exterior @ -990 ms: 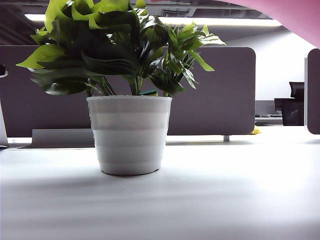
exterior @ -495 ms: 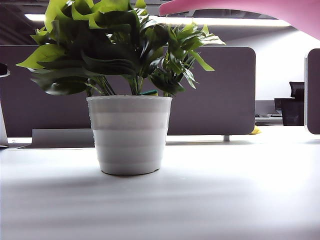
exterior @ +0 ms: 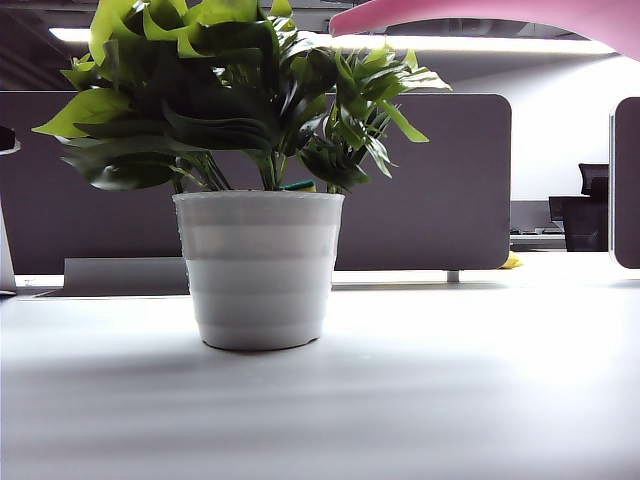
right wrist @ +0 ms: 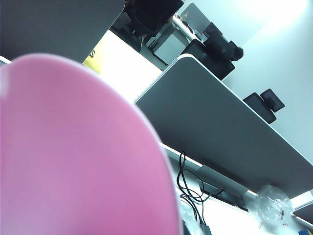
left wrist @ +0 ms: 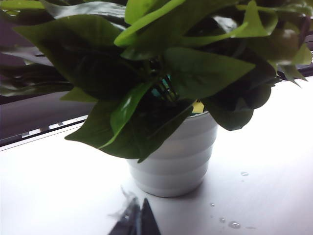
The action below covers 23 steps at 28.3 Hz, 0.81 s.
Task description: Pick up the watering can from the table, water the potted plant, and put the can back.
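The potted plant (exterior: 260, 270) stands on the table (exterior: 450, 380), left of centre in the exterior view. The pink watering can (exterior: 480, 12) hangs in the air at that view's upper right. Its spout reaches left, with the tip just above the plant's right-hand leaves. The can's body (right wrist: 73, 156) fills much of the right wrist view and hides my right gripper's fingers, which carry it. My left gripper (left wrist: 138, 220) is held well above the table, shut and empty, off to the left of the white pot (left wrist: 176, 152).
Water drops (left wrist: 234, 224) lie on the table beside the pot. Grey partition panels (exterior: 430, 180) stand behind the table, with a dark office chair (exterior: 590, 210) far right. Black cables (right wrist: 190, 188) and a crumpled plastic bag (right wrist: 274, 203) lie beyond the can.
The can's spout has swung in from the upper right corner to reach over the plant's leaves, its tip dipping slightly. The plant and my left gripper have stayed still.
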Tool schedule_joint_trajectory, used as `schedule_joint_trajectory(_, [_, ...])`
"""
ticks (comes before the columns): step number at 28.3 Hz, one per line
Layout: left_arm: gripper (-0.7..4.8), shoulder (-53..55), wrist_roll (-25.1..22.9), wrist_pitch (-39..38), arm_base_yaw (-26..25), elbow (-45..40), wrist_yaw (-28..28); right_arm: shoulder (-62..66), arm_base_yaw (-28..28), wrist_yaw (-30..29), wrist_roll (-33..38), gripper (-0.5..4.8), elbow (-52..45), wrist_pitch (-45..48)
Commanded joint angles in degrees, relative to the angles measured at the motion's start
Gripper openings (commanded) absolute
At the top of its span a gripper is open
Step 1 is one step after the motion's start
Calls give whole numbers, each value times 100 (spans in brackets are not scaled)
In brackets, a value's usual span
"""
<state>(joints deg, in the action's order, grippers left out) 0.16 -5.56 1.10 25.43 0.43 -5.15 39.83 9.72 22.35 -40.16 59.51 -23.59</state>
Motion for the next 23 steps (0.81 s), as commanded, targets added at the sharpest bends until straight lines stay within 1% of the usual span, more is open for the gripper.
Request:
schedule_joint_trajectory(1, [-5, 7, 0, 68, -4, 7, -7, -52, 7, 7, 66, -9, 127, 654])
schedule_joint_trajectory(23, [-5, 7, 0, 68, -20, 7, -7, 42, 9, 2, -280, -8, 153, 914])
